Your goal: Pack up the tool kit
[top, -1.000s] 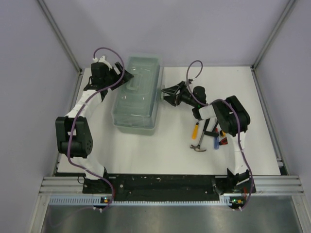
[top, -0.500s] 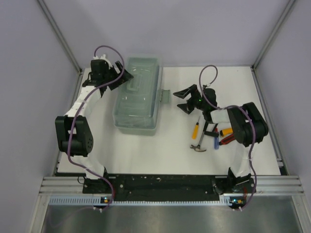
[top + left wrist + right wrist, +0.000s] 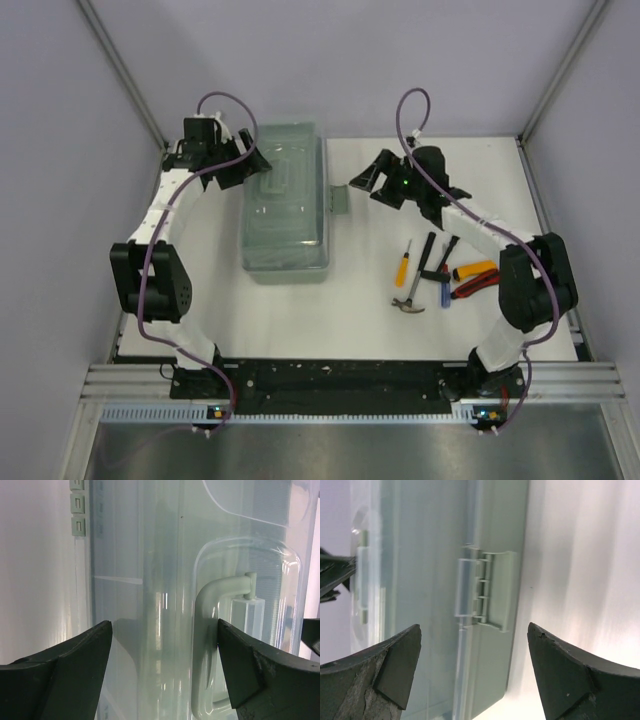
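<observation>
Spread wide and holding nothing, the left end effector and right end effector sit beside the shut toolbox, likely to lift its lid.

The white surface carries a pale green toolbox at about ten o'clock, lid down, its long side running near to far. Clustered at four o'clock lie a yellow screwdriver, a hammer, a black-handled tool, a blue screwdriver, a red utility knife and a yellow utility knife.
</observation>
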